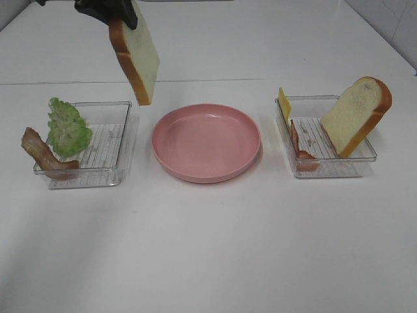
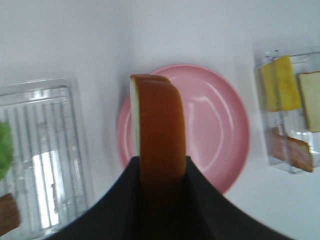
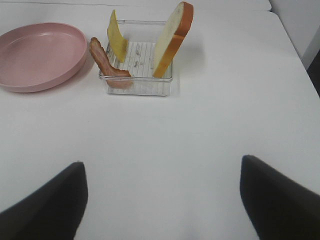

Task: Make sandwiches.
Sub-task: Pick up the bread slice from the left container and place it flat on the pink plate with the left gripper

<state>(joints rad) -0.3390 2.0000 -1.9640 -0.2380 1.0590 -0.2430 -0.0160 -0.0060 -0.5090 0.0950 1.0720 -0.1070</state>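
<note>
L gripper [image 2: 161,175] is raised, left of centre toward the far edge, fingers clamped on one end of a bread slice [image 1: 138,57]. Slice hangs in the air, tilted, touching nothing else. Wrist cam shows crust side w/ the pink plate [image 1: 206,140] below it. Plate sits mid-table.

Left tray [image 1: 104,104] is toward the left edge. Lettuce [image 1: 67,127] leans on its left wall, bacon strip [image 1: 42,153] is draped over its near-left corner.

Right tray [image 1: 329,171] is toward the right edge. Second bread slice [image 1: 357,116] stands leaning at its right side, cheese [image 1: 285,104] is upright at the far-left corner, second bacon strip [image 1: 301,149] rests along the left wall.

R gripper [image 3: 161,200] is over bare tabletop [image 3: 200,130], nearer the near edge than the right tray, fingers wide apart.
</note>
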